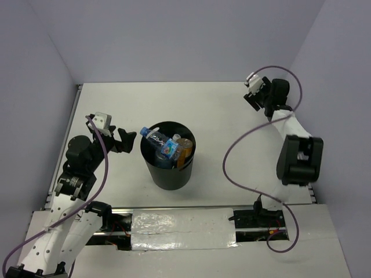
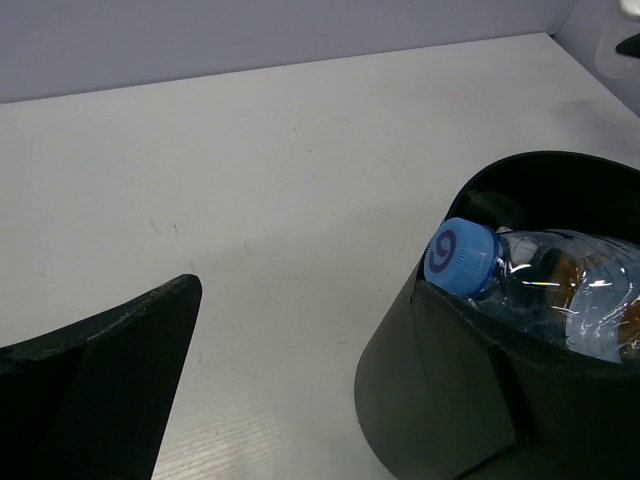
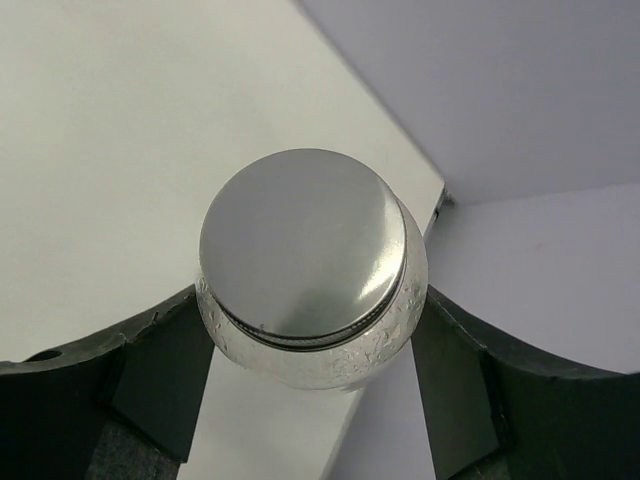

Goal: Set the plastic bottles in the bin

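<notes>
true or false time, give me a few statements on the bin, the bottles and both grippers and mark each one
1. The bin stands upright with several bottles inside. True.
2. The left gripper holds a bottle. False: it is open and empty, beside the bin.
3. The right gripper is shut on a clear jar. True.
4. The blue-capped bottle lies outside the bin. False: it leans inside the bin, with its cap at the rim.
</notes>
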Robot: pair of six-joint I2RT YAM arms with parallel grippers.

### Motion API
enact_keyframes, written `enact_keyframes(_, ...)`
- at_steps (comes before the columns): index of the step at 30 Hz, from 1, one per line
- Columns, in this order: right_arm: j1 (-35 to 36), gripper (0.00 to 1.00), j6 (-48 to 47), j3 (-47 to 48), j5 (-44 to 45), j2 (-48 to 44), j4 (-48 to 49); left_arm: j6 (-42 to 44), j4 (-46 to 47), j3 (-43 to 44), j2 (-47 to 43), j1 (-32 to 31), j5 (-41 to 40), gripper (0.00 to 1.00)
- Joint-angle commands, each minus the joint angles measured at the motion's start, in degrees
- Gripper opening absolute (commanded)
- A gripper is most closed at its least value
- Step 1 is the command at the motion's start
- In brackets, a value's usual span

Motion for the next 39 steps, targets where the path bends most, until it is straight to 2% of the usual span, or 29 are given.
enact_keyframes(1, -0.18, 0.09, 12.93, 0.66, -17.01, -14.44, -10.82, -0.18, 3.66, 0.22, -1.67, 0.43, 1.84, 0.99)
enact_keyframes(3, -0.09, 0.09, 18.47, 2.24, -23.10, -20.16, -16.30, -0.53, 3.66, 0.14, -2.55, 0.52, 1.85, 0.99)
enact_keyframes(4, 0.17, 0.09, 21.62, 4.34, -29.30, -22.70, -21.64, -0.79, 3.74, 0.14, -2.82, 0.61, 2.19, 0.99)
enact_keyframes(7, 1.83, 0.09, 25.51, 7.51, -38.30, -25.62, -28.09, -1.06, 3.75, 0.22, -3.52, 0.61, 2.46, 0.99)
enact_keyframes(8, 4.36, 0.09, 27.70, 8.57, -42.33, -27.36, -30.89, -1.23, 3.75, 0.31, -3.61, 0.61, 2.81, 0.99)
enact_keyframes(11, 10.42, 0.10, 33.58, 8.40, -45.27, -31.32, -31.01, -1.58, 3.75, 0.49, -3.96, 0.61, 3.34, 0.99)
enact_keyframes(15, 23.86, 0.11, 41.94, 8.48, -43.00, -34.41, -26.10, -1.76, 3.66, 0.57, -4.92, 0.61, 3.69, 0.99)
enact_keyframes(18, 30.55, 0.12, 45.91, 11.03, -40.80, -33.01, -24.42, -1.93, 3.75, 0.40, -5.54, 0.61, 3.69, 0.99)
enact_keyframes(22, 35.66, 0.12, 46.79, 13.05, -36.41, -29.33, -24.06, -2.02, 3.75, 0.31, -6.07, 0.61, 4.04, 1.00)
enact_keyframes(34, 40.51, 0.12, 43.81, 10.86, -29.72, -23.69, -24.50, -2.20, 3.66, 0.49, -6.33, 0.61, 4.31, 0.99)
enact_keyframes(39, 41.39, 0.12, 43.72, 11.56, -31.21, -22.46, -26.95, -2.20, 3.83, 0.49, -6.25, 0.61, 4.48, 0.99)
